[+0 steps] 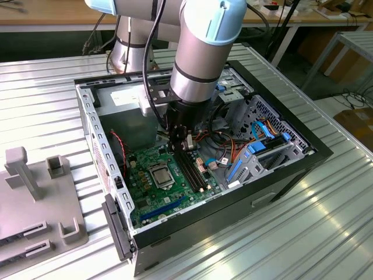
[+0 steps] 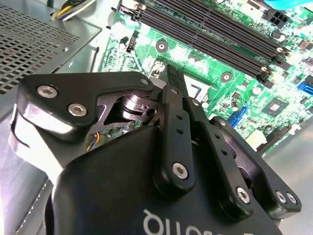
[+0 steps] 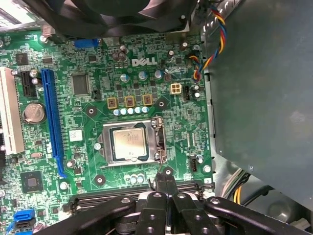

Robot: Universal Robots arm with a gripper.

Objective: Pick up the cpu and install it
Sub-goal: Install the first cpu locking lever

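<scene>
Cpu (image 3: 129, 144) seated in socket; hand (image 3: 165, 181) empty beside it.
Silvery chip lies flat in the metal-framed socket (image 3: 104, 147) on the green motherboard (image 3: 88, 105), inside the open computer case (image 1: 233, 204) on the ribbed worktop (image 1: 326, 233). Hand narrow, fingers (image 2: 172, 93) pressed together, holding nothing, between socket and black memory slots (image 2: 215, 34).

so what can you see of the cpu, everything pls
The cpu is a small flat square chip with a plain silvery-grey metal top carrying faint print. It lies flat and level inside the dark metal-framed socket on the green motherboard. The frame borders it on all sides. The gripper is off to one side of the socket and does not touch it.
</scene>
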